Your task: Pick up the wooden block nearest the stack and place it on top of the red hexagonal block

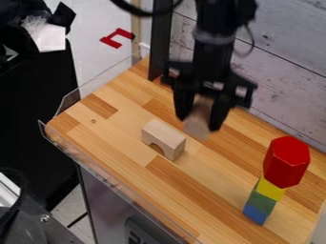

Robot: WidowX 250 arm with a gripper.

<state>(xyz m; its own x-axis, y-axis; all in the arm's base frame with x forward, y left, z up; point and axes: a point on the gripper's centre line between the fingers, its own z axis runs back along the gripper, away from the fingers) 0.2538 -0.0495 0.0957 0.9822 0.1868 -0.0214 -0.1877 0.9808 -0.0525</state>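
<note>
Over the wooden counter [121, 143], the black gripper [198, 122] is closed on a pale wooden block [198, 127], long axis near upright, lower end down. Arch block [167, 136] nearby, lengthwise roughly along the clear plastic edging [105, 172]; countertop spans between it and the red-topped stack [286, 162].

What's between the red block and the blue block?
Green block, then yellow block: stacked in that order, going up from the blue block to the red block. Camera view shows it.

The held block [198, 121] is tan, the prism [286, 162] red
</note>
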